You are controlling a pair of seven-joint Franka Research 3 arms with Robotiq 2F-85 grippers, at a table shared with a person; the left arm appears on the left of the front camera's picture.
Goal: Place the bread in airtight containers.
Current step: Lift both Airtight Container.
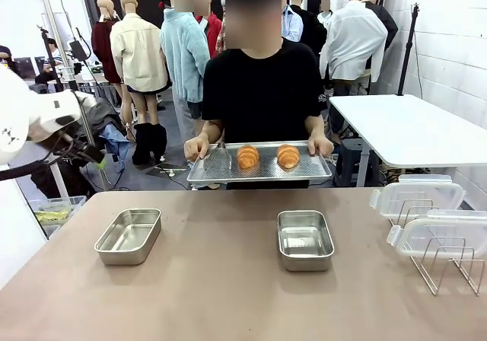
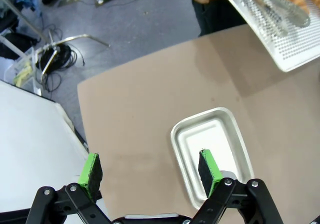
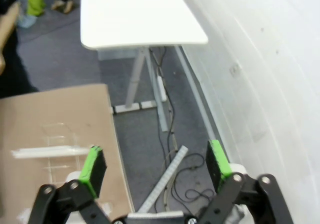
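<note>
Two glossy, ridged golden-brown croissants [image 1: 247,157] sit side by side on a flat perforated steel tray [image 1: 319,170] that a person holds by both ends at the table's far edge. Two empty, round-cornered stainless tins [image 1: 128,236] rest well apart on the matte brown tabletop [image 1: 228,288], with translucent plastic lids [image 1: 420,196] by a thin wire rack [image 1: 449,271]. The left gripper [image 2: 150,166], above one tin, and the right gripper [image 3: 156,164] both have their green-padded jaws spread wide, holding nothing.

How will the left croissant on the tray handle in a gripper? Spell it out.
The left croissant looks puffy and ridged, so it is probably light and easily crushed. Its glossy crust may be slippery. Its rounded shape could rock on the tray if nudged.
</note>
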